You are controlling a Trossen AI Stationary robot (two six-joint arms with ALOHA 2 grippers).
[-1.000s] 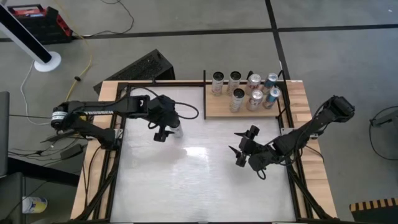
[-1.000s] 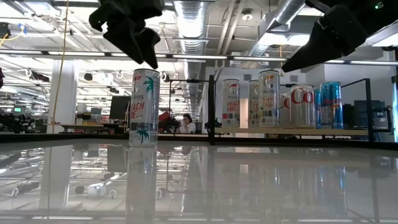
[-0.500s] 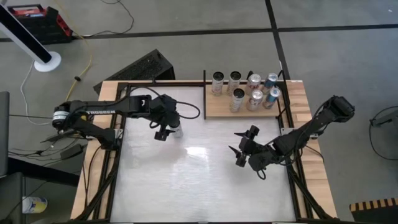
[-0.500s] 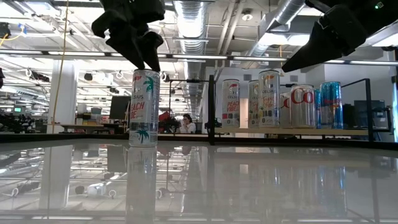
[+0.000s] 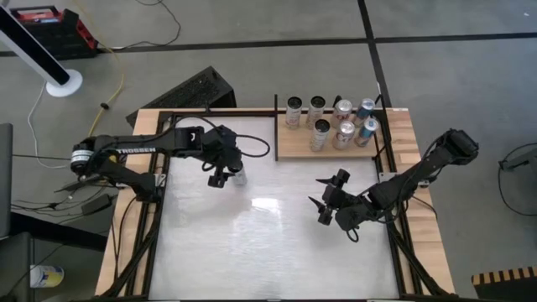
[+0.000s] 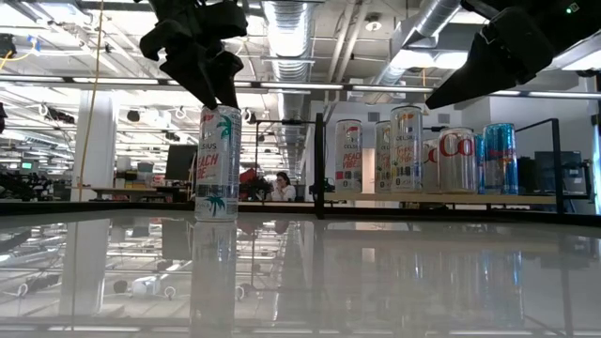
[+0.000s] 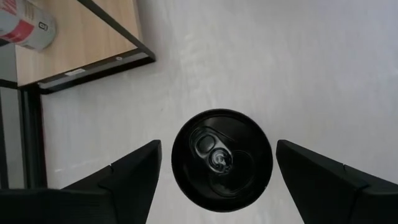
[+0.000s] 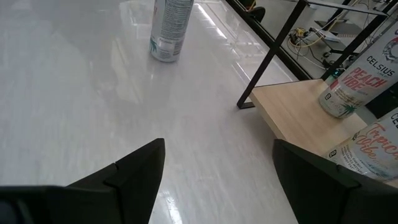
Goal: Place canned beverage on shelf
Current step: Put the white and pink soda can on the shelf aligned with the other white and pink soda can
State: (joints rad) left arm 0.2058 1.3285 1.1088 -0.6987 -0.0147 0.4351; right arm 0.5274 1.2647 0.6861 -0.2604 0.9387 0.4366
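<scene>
The can (image 6: 217,162) stands upright on the bench (image 5: 277,243), well apart from the shelf (image 5: 295,144); the left gripper (image 7: 216,163), fingers spread wide and empty, is poised over it (off-centre closing might tip it); the right gripper (image 5: 323,204) waits open.

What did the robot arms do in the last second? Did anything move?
The left gripper came down a little over the lone can on the white table; its open fingers now flank the can's top without holding it. The can stayed put. The right gripper stayed open over the table, and the cans on the shelf did not move.
</scene>
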